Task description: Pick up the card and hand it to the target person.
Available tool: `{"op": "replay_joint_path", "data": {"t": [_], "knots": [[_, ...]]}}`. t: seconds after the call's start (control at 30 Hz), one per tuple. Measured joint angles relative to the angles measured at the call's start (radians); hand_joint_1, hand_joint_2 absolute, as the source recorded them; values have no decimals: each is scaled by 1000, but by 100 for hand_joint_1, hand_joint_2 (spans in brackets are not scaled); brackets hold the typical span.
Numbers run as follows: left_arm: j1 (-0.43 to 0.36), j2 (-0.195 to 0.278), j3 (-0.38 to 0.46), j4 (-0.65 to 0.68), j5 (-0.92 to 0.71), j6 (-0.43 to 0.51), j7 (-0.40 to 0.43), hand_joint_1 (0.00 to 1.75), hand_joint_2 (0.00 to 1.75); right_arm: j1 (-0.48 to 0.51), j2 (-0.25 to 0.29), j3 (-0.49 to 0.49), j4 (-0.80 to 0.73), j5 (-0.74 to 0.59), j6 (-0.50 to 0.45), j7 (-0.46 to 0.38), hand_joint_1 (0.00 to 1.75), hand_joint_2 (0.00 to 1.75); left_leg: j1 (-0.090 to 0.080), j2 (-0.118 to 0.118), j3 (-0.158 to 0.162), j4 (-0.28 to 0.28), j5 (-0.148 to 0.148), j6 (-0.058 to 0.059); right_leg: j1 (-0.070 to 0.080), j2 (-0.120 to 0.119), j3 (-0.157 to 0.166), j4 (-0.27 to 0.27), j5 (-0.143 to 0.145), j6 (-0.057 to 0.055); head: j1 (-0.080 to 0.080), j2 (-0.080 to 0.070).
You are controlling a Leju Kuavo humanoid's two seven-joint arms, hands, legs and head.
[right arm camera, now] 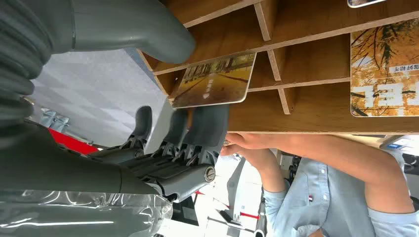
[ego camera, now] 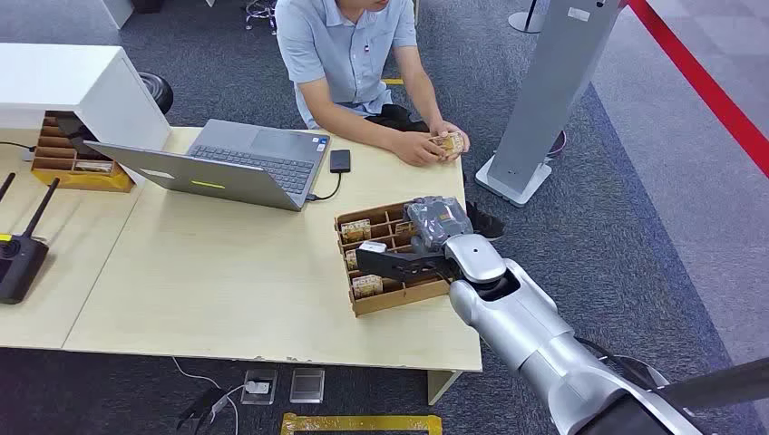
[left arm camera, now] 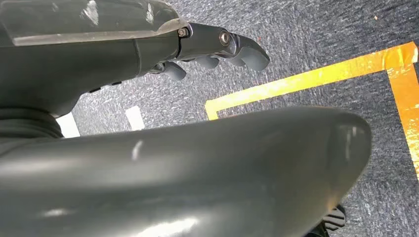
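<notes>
A wooden tray (ego camera: 399, 294) with compartments stands at the table's right front edge, and picture cards (ego camera: 355, 229) lie in it. My right hand (ego camera: 435, 225) hovers over its far right corner. In the right wrist view a card (right arm camera: 212, 81) leans tilted in a compartment of the tray (right arm camera: 296, 44). The fingers (right arm camera: 205, 121) of my right hand (right arm camera: 163, 148) lie along the card's outer edge, while the thumb (right arm camera: 133, 29) stays clear above it. The person (ego camera: 349, 54) sits across the table, holding a card (ego camera: 447, 143) in both hands. My left hand (left arm camera: 222, 47) hangs over the floor, holding nothing.
An open laptop (ego camera: 245, 163) and a small black box (ego camera: 340, 160) lie in front of the person. A second wooden tray (ego camera: 77, 159) and a black device with antennas (ego camera: 18, 254) sit at the left. A grey stand (ego camera: 553, 91) rises right of the table.
</notes>
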Motion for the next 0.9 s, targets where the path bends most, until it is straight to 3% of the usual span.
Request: {"op": "replay_joint_path", "data": {"t": [0.13, 0.63, 0.9], "knots": [[0, 0, 0, 0, 0, 0, 0, 0, 0, 0, 0, 0, 1, 0, 0, 0, 97, 175, 0, 0, 0, 0, 0, 0, 0, 0, 0, 0, 0, 0, 0, 0], [0, 0, 0, 0, 0, -1, 0, 0, 0, -1, 0, 0, 7, 0, -1, 0, 123, 175, 0, 0, 0, 0, 0, 0, 0, 0, 0, 0, 0, 0, 0, 0], [1, 0, 0, 0, 0, -1, 0, 0, 0, -5, 1, 2, 11, 0, -1, 0, 124, 175, 0, 0, 0, 0, 0, 0, 0, 0, 0, 0, 0, 0, 0, 0]]}}
